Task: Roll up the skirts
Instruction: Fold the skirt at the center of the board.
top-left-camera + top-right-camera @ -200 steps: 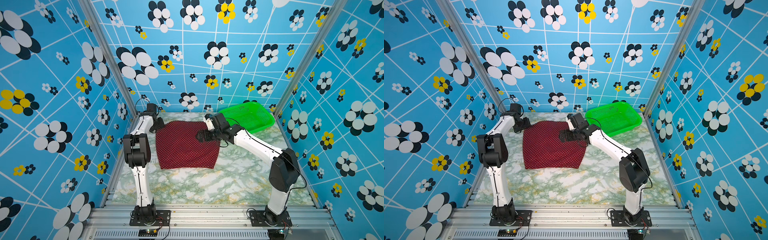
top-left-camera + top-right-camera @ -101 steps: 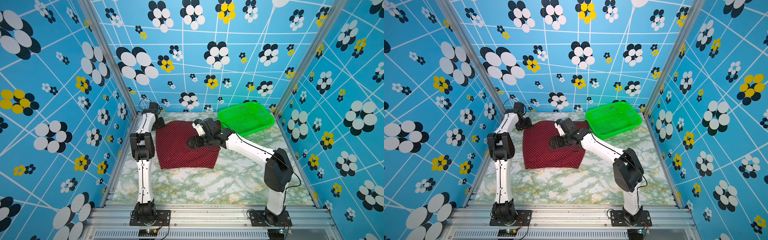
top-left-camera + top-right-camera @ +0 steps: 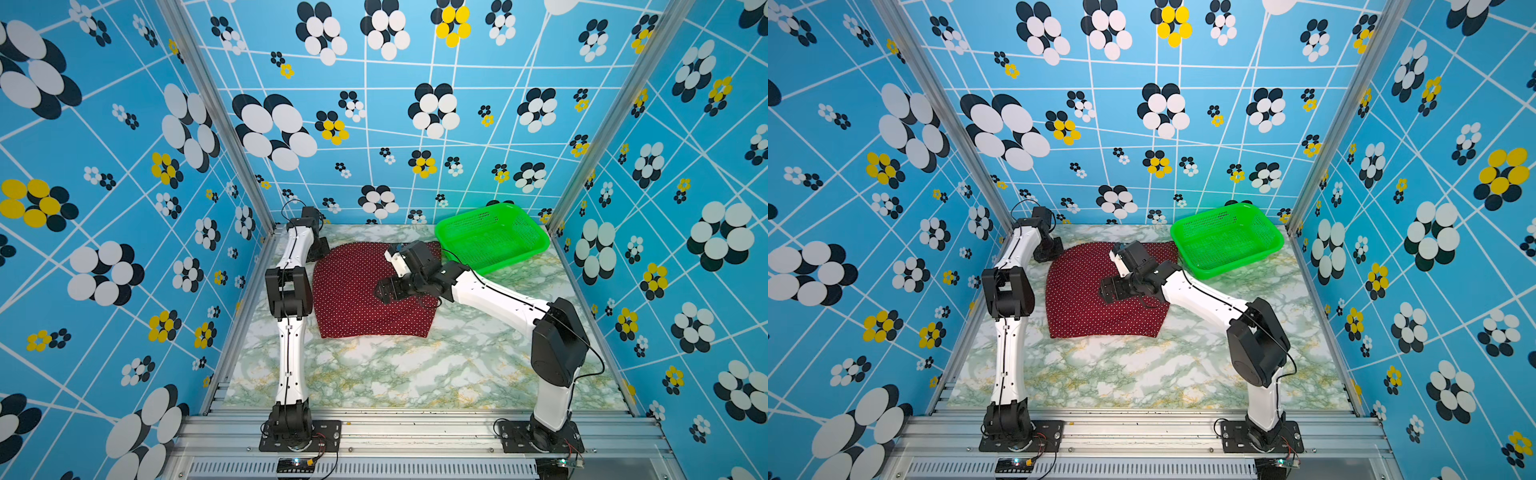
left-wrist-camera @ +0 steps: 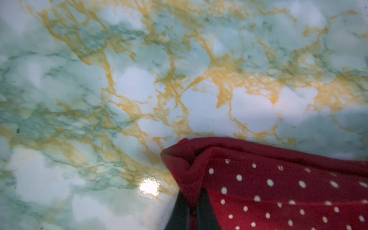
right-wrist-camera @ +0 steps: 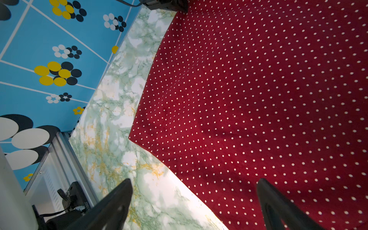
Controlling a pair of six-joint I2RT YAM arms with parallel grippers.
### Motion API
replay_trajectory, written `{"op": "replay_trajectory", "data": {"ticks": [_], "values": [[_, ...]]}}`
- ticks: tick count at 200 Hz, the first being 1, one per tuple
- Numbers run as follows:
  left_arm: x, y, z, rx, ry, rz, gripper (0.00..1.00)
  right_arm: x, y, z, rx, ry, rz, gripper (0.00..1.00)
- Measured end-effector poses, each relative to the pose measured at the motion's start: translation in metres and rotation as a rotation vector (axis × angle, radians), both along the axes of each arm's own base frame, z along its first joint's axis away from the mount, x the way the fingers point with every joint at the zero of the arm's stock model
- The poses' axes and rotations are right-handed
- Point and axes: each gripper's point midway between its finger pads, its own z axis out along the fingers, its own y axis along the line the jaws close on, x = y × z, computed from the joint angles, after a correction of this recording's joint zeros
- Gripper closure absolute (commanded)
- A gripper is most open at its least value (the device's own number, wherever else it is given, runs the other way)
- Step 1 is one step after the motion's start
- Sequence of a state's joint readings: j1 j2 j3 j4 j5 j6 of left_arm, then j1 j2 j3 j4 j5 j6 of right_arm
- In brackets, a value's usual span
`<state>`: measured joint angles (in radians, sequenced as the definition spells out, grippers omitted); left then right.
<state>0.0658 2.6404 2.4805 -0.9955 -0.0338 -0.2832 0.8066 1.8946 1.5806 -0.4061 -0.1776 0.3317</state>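
Left wrist view: the left gripper [image 4: 192, 201] pinches a corner of the dark red white-dotted fabric skirt [image 4: 278, 189], which lies flat on the marbled green table [image 4: 119, 89]. The right gripper [image 5: 194, 180], jaws spread wide, hovers above the cloth.

Green basket sitting on a marbled tabletop, inside a flower-printed enclosure

A green plastic mesh basket [image 3: 511, 261] [image 3: 1237, 266] is sitting open side up in the far right corner of the tabletop [image 3: 395, 365] [image 3: 1121, 365], near the back and right walls. The tabletop is showing green, white and ochre veining and is catching a bright glare in the left wrist view [image 4: 148, 187]. Blue walls [image 3: 415, 104] printed with white lines and black, white and yellow flowers are enclosing three sides. An aluminium frame rail [image 3: 415, 428] is running along the near edge.
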Motion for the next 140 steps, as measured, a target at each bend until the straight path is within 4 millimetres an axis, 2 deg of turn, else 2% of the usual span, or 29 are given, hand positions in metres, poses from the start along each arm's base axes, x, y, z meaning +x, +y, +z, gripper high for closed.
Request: {"op": "replay_trajectory", "data": {"ticks": [13,30,47,69,95,113,140], "values": [[-0.002,-0.001,0.001,-0.001,-0.002,-0.008,1.00,-0.010,0.010,-0.003,-0.007,-0.006,0.038,0.01],[-0.014,-0.005,0.002,-0.013,0.009,-0.021,1.00,-0.021,0.032,-0.012,-0.011,-0.005,0.097,0.01],[-0.029,-0.009,0.012,-0.038,0.017,-0.035,1.00,-0.027,0.065,-0.025,-0.005,-0.013,0.154,0.01],[-0.030,-0.013,0.027,-0.071,-0.013,-0.058,1.00,-0.037,0.109,-0.044,0.000,-0.036,0.214,0.01],[-0.039,-0.015,0.029,-0.122,-0.016,-0.063,1.00,-0.056,0.155,-0.069,-0.008,-0.067,0.269,0.01],[-0.041,-0.012,0.028,-0.147,-0.018,-0.057,1.00,-0.069,0.172,-0.089,-0.033,-0.077,0.287,0.01],[-0.041,-0.010,0.026,-0.172,-0.021,-0.050,1.00,-0.076,0.182,-0.116,-0.084,-0.092,0.293,0.01]]}}
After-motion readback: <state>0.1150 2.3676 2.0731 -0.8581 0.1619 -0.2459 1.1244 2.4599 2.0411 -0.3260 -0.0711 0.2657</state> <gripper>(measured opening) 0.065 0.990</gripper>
